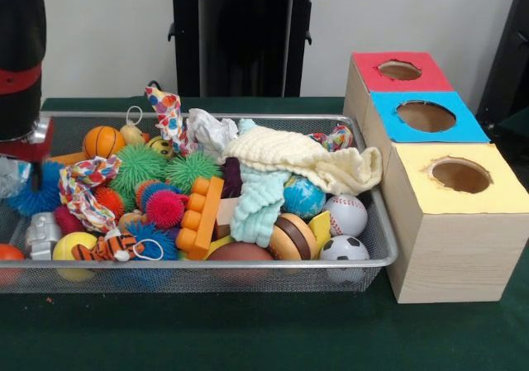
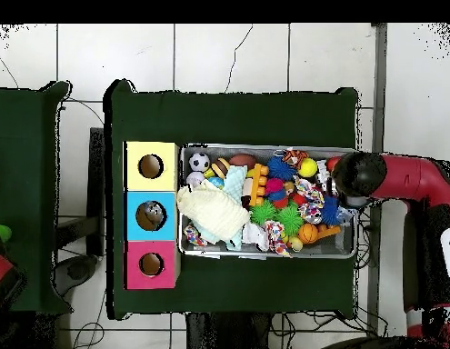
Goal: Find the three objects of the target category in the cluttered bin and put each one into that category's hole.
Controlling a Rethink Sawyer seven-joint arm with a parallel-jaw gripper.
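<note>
The silver wire mesh bin [image 1: 376,240] is packed with toys; in the overhead view it [image 2: 270,252] lies in the middle of the green table. My gripper [image 1: 25,158] hangs over the bin's left end in the front view, under the black and red arm [image 1: 18,57]. A crumpled clear plastic wrapper [image 1: 10,178] shows right below it; I cannot tell whether it is held. In the overhead view the arm's head [image 2: 355,173] covers the gripper at the bin's right end. No silver can or clear bottle shows.
Three wooden boxes with holes stand beside the bin: red [image 1: 400,70], blue [image 1: 426,116], yellow [image 1: 459,175]. In the overhead view something grey shows in the blue hole [image 2: 153,214]. A cream cloth [image 1: 289,152], spiky balls [image 1: 136,166], a grey blocky toy [image 1: 41,235] and sports balls fill the bin.
</note>
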